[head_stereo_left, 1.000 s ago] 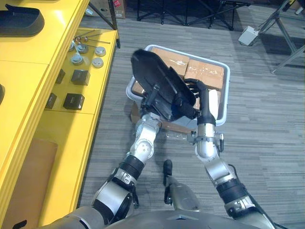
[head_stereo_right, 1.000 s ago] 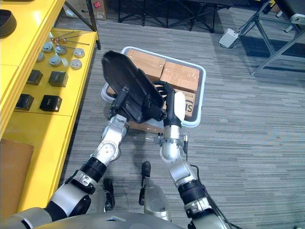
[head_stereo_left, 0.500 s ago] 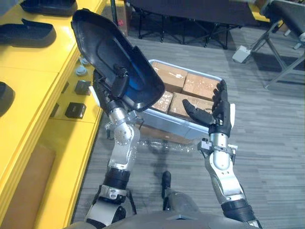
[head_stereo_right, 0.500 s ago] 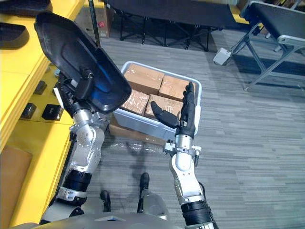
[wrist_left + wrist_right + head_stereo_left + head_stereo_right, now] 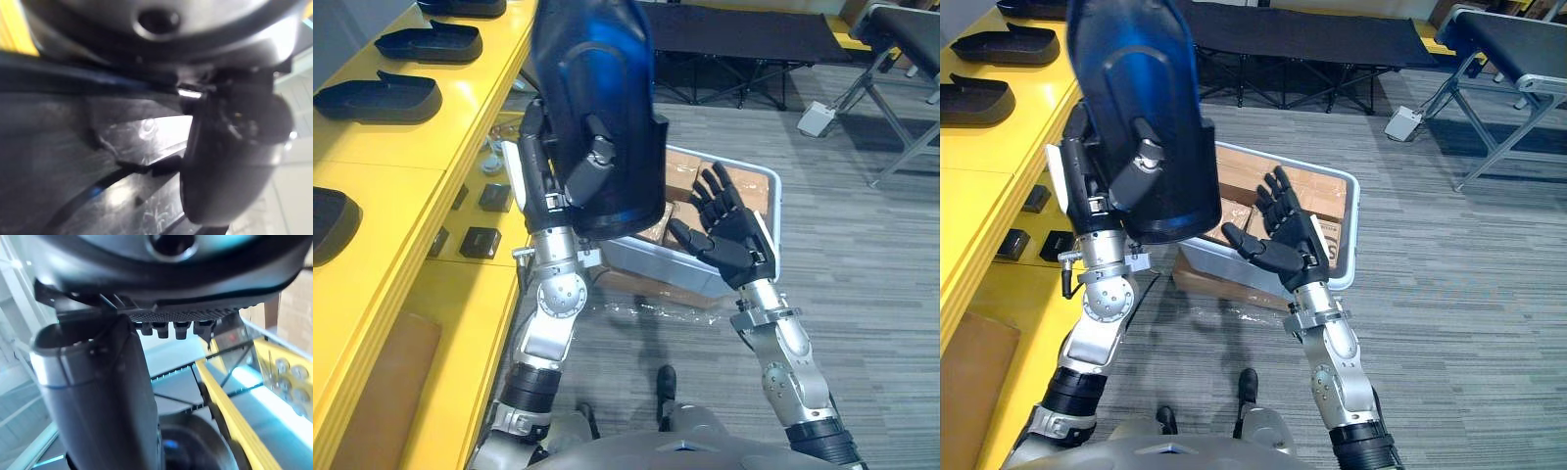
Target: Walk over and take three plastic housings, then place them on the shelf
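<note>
Housing [image 5: 592,108]: raised upright in left hand [image 5: 536,171], just right of shelf [image 5: 391,162], above bin [image 5: 773,211].
Left fingers: curled round housing's near edge, thumb on its hollow face.
Right hand [image 5: 729,235]: free, fingers spread, over bin.
Handling: probably light, stiff, smooth; may pivot in a one-hand edge hold, so better supported at rim or inner rib.
Shelf: other housings [image 5: 382,98] lying far left.

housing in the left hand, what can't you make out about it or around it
- Housing: top end cut off by the eye views' upper edge.
- Left hand: fingers mostly hidden behind the housing it grips.
- Boxes in the bin: partly covered by housing and open right hand.
- Left wrist view: housing surface blurred, too close.
</note>
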{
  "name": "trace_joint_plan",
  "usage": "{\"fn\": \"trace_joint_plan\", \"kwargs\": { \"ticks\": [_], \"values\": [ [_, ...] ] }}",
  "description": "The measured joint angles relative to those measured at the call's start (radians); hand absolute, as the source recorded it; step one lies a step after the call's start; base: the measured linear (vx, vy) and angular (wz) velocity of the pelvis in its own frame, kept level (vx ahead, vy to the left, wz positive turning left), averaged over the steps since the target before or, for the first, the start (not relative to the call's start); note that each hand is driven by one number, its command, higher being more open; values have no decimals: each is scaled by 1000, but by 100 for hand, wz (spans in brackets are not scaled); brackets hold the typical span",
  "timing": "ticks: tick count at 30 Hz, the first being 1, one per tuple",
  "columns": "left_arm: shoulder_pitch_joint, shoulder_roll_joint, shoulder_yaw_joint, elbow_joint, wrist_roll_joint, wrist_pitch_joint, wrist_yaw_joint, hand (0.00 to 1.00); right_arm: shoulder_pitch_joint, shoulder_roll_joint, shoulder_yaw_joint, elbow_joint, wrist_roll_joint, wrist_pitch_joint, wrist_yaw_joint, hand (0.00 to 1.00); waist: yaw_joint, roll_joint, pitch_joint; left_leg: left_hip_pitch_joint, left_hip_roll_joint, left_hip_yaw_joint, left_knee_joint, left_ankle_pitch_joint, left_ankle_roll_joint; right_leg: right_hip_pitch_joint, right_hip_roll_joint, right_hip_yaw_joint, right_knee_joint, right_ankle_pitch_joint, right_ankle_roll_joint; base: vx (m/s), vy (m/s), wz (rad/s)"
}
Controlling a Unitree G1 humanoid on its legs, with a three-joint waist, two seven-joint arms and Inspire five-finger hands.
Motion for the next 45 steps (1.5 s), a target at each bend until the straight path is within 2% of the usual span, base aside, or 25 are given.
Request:
{"fn": "trace_joint_plan", "kwargs": {
  "ticks": [2,6,14,18,20,24,29,33,40,45],
  "values": [
    [1,24,-18,0,27,0,-38,0,-1,-29,20,0,31,20,67,100,6,0,-10,4,-1,-1,-6,1,1,2,0,-5,0,0,0,0,0,0],
    [1,67,-69,0,31,-1,-90,0,-1,-62,39,6,39,47,112,100,12,2,-16,5,-3,-6,-8,3,3,5,-3,-14,-1,-2,-2,-37,6,4],
    [5,104,-105,0,28,-1,-158,0,-1,-70,46,26,36,52,119,100,13,3,-24,6,-4,-15,-25,17,-2,4,-3,-29,-5,-14,-10,-36,-10,4],
    [39,114,-139,-33,28,-1,-174,0,-13,-106,71,54,8,52,110,100,13,4,-44,6,-1,-21,-27,18,-3,3,1,-34,-5,-13,-15,0,-4,2],
    [46,119,-146,-41,28,0,-160,0,-13,-105,73,55,8,52,100,100,16,4,-44,6,-1,-22,-27,18,-3,4,1,-35,-5,-12,-15,0,0,0],
    [62,122,-111,-41,115,22,-50,0,-16,-104,71,54,19,52,101,100,15,4,-44,12,-1,-24,-27,18,-3,10,1,-36,-5,-12,-15,-8,4,0],
    [129,122,37,-39,158,72,76,0,-8,-91,43,33,45,36,100,100,16,5,-45,25,0,-25,-34,21,-6,22,4,-37,-6,-19,-15,-14,-1,1],
    [145,122,97,-37,158,95,130,0,-3,-54,3,-15,58,5,101,100,17,2,-49,31,0,-26,-43,27,-9,26,5,-44,-6,-21,-18,-25,-2,4],
    [166,121,140,43,151,123,144,0,30,-4,-7,-83,121,-5,131,100,14,2,-75,49,7,-23,-46,26,-13,41,12,-44,-6,-26,-21,-6,1,-1],
    [207,95,220,66,-11,104,109,0,74,35,-14,-83,29,-4,64,100,14,11,-86,63,9,-25,-63,29,-18,53,14,-57,-6,-43,-30,-16,-3,2]
  ]
}}
